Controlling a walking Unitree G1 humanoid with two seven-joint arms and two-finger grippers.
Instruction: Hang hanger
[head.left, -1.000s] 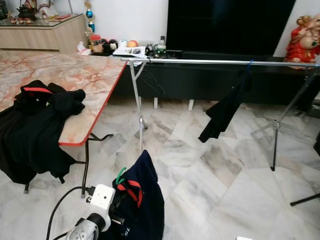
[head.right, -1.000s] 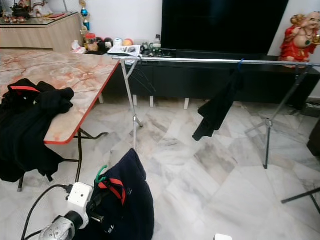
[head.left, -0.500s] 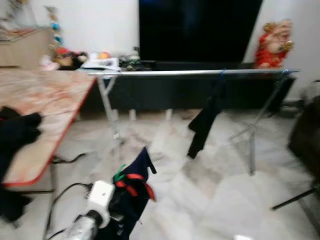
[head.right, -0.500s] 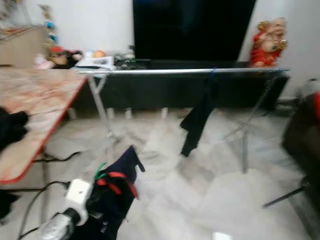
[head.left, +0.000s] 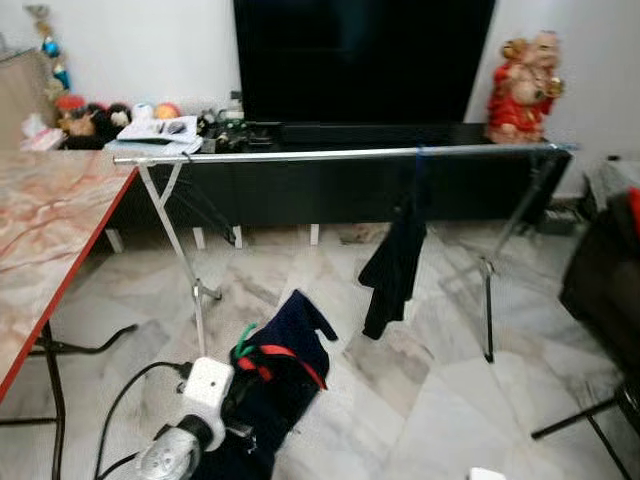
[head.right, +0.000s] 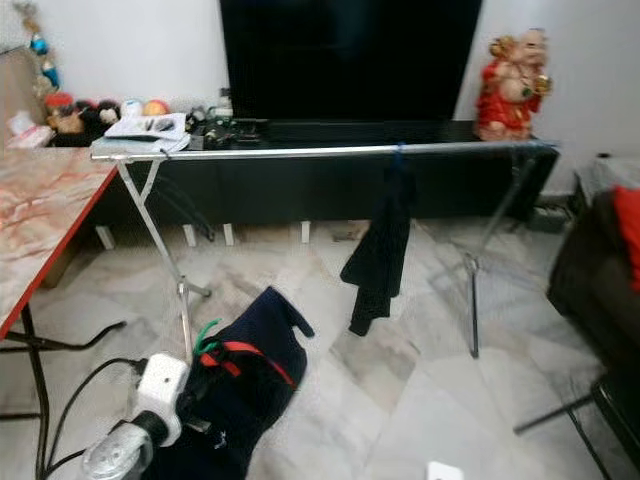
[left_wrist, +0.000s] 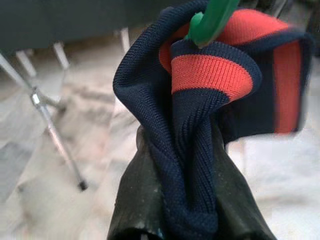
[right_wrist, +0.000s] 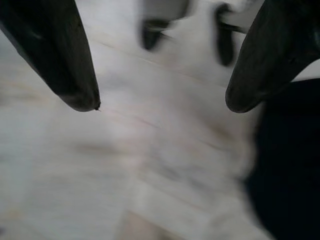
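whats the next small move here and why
Probably raise the left pincer toward the silver rail. It is clamped on the navy shirt with its green hanger, held well above the floor, while the rail sits higher and ahead, one dark garment already hanging.

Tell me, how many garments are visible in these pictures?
2: a dark garment hanging on the rail, and a navy garment on a green hanger, held by the left gripper.

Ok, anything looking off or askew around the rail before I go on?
The black garment on the rail hangs lopsided, bunched to one side with one end drooping low. The left gripper pinches the navy shirt by its collar beside the green hanger hook. Nothing looks spilled or damaged.
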